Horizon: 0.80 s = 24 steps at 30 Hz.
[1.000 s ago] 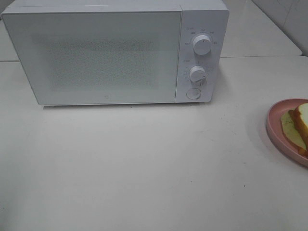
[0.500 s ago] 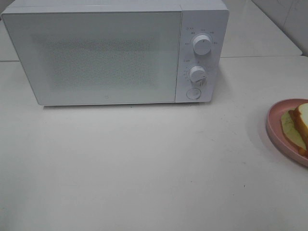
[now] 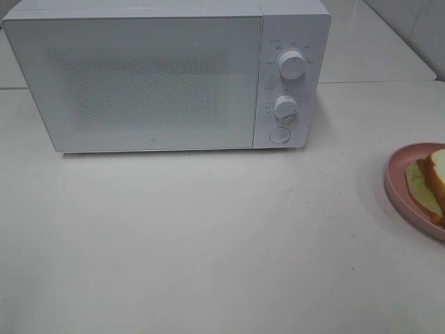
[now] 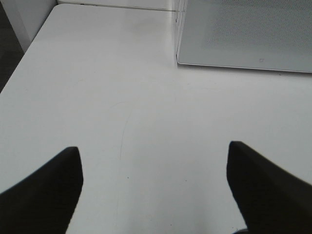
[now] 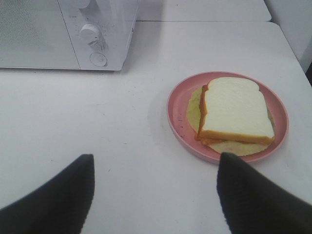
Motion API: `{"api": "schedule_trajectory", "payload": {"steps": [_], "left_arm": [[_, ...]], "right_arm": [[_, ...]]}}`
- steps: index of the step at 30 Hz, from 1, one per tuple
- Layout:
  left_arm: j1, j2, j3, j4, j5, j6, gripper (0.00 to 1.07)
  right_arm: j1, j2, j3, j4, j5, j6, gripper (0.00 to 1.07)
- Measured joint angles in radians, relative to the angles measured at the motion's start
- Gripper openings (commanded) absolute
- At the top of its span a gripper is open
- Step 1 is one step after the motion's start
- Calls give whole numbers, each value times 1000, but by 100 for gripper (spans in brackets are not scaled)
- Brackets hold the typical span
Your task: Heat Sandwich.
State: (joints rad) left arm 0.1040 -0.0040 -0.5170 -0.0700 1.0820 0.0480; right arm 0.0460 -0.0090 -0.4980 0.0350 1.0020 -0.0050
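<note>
White microwave oven (image 3: 167, 76) stands shut; both grippers, left (image 4: 153, 161) and right (image 5: 155, 168), hover spread and empty, so opening the door before touching the white-bread sandwich (image 5: 235, 110) on its round pink plate (image 5: 175, 117) looks wisest.

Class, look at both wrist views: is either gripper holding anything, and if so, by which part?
Nothing is held. Both sets of jaws stand open over bare table; the sandwich lies untouched on its pink plate.

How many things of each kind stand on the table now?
Microwave: 1
Pink plate: 1
Sandwich: 1
Total: 3
</note>
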Motion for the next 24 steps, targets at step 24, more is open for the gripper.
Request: {"api": "schedule_trajectory", "payload": {"steps": [24], "left_arm": [[-86, -1, 0, 41, 0, -48, 76]], "right_arm": [[42, 0, 0, 0, 0, 0, 69]]}}
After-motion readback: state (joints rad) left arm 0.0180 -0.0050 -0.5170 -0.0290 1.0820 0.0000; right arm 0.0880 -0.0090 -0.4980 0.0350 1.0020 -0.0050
